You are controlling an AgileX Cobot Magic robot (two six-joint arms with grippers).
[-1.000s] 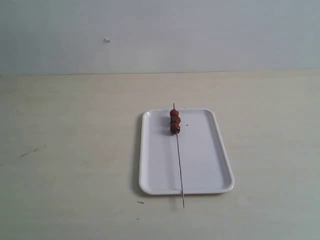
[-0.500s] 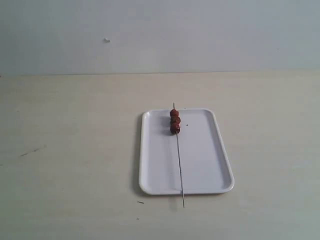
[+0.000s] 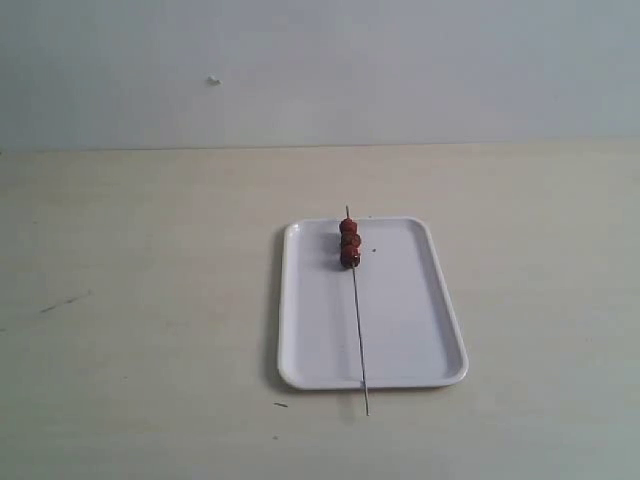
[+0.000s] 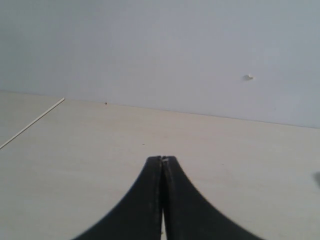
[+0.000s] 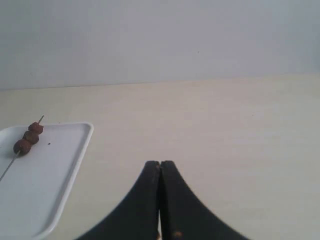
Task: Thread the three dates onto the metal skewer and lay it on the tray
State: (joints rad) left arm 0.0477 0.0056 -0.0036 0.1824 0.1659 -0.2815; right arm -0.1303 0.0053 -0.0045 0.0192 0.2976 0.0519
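Observation:
The white tray [image 3: 400,330] lies on the table in the exterior view. Across it runs the thin metal skewer [image 3: 358,325], its near tip poking past the tray's front rim. The three dates [image 3: 349,242] sit threaded in a row at the skewer's far end. The right wrist view shows the tray [image 5: 60,175], the dates [image 5: 29,137] and a bit of the skewer [image 5: 7,168] off to one side. My right gripper [image 5: 160,163] is shut on nothing, away from the tray. My left gripper [image 4: 163,159] is shut and empty over bare table. Neither arm appears in the exterior view.
A pale wooden table [image 3: 150,300] stretches all round the tray, backed by a plain light wall [image 3: 320,70]. A small dark speck [image 3: 282,405] lies near the tray's front left corner. A table seam [image 4: 32,122] shows in the left wrist view.

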